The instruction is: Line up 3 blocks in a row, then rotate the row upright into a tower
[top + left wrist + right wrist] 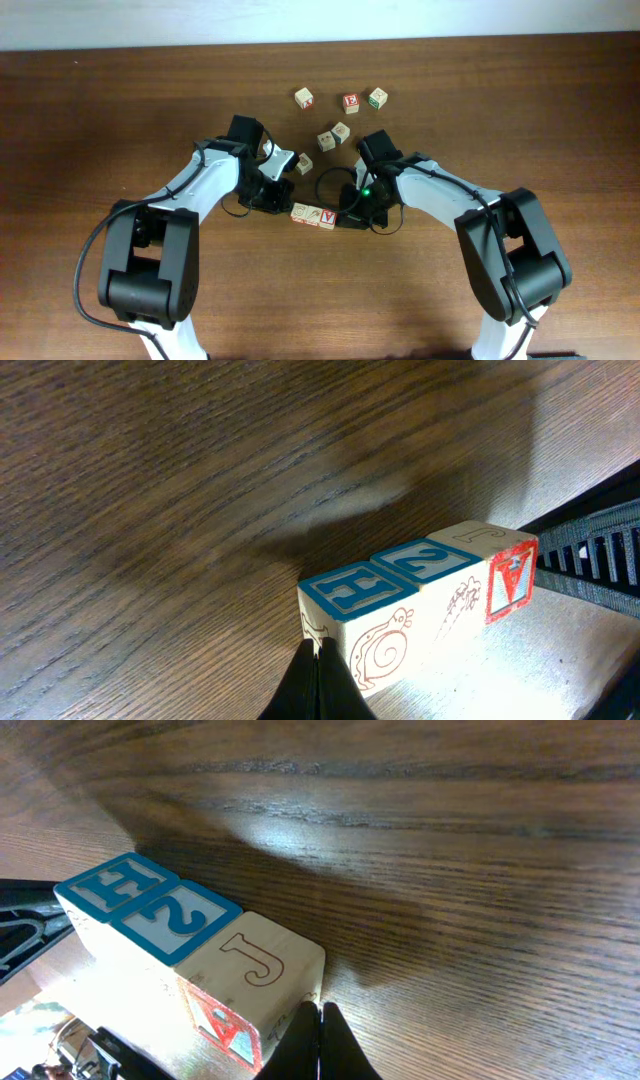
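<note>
Overhead: flanking the blocks [313, 215], well inside counter [120, 120] edges, with left tool [318, 685] and right tool [320, 1042], each pinched together, empty. Probably best nudging opposite ends gently, avoiding buckling.

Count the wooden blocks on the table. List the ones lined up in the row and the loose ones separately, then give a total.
Blocks lined up in the row: 3
Loose blocks: 6
Total: 9
</note>
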